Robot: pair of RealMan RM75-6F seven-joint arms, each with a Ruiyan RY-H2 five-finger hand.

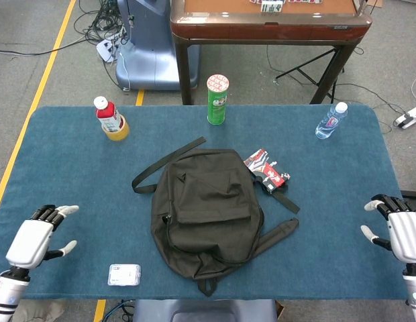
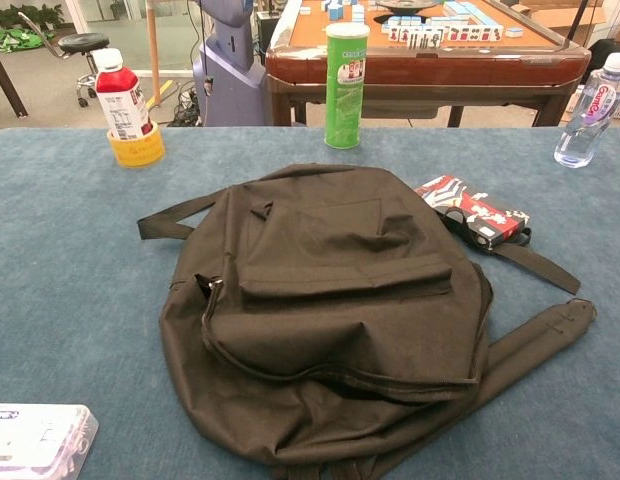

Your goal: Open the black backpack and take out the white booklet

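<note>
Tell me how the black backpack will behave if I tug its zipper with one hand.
The black backpack lies slumped and creased, so it is probably floppy and would bunch or slide. It looks fairly flat, so likely light. Pinning it seems wise.

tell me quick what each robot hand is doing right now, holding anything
Left robot hand: open, fingers apart, holding nothing, near the table's left edge.
Right robot hand: open, fingers apart, holding nothing, at the table's right edge.
</note>
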